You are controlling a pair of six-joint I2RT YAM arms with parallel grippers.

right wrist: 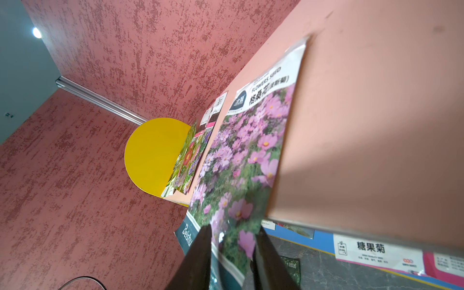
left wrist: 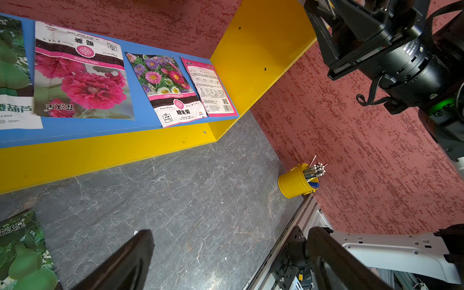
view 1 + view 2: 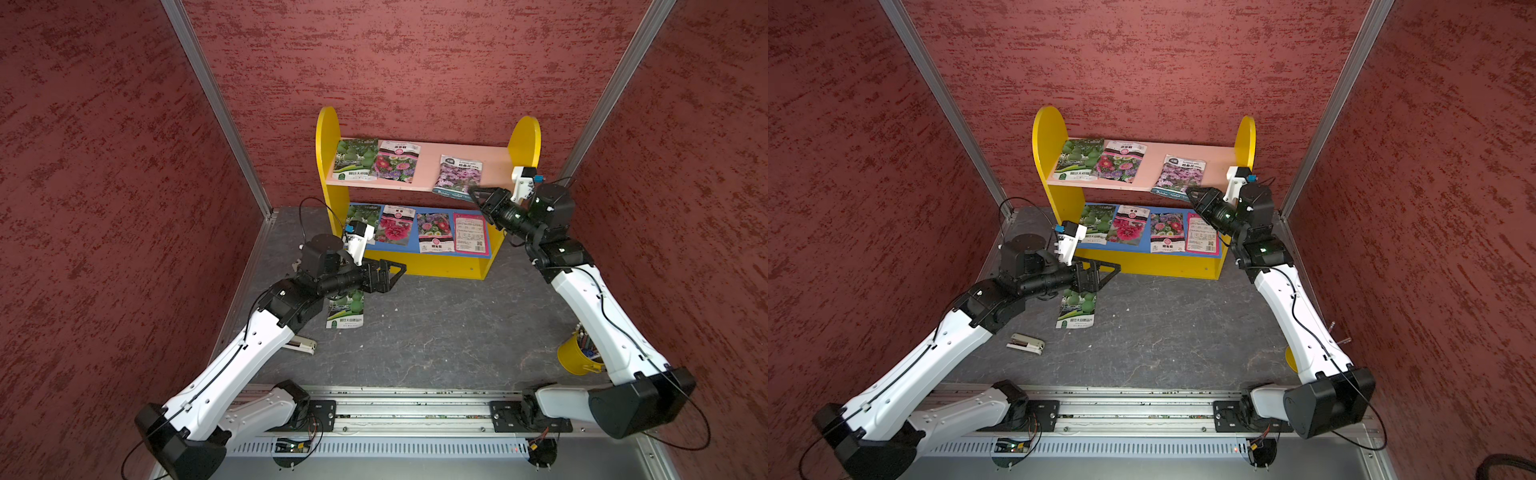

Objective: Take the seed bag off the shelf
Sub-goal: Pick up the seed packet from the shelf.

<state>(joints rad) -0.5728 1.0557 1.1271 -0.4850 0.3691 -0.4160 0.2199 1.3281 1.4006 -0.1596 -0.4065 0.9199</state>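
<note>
The purple-flower seed bag (image 3: 458,176) lies on the pink upper board (image 3: 496,160) of the shelf (image 3: 524,139), right of frame centre, with its lower edge overhanging. The right pincer (image 3: 473,191) straddles that edge, jaws near each other. I cannot tell whether they pinch it yet. It should close fully, then draw the bag outward, level with the board. The left pincer (image 3: 397,276) hangs spread wide.

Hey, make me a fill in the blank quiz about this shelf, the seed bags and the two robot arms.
The upper board holds ___ bags.
The lower board holds ___ bags.
The right tool is at a bag that overhangs the ___ board.
The left tool stands wide ___.
Missing words: three; four; upper; open.
</note>
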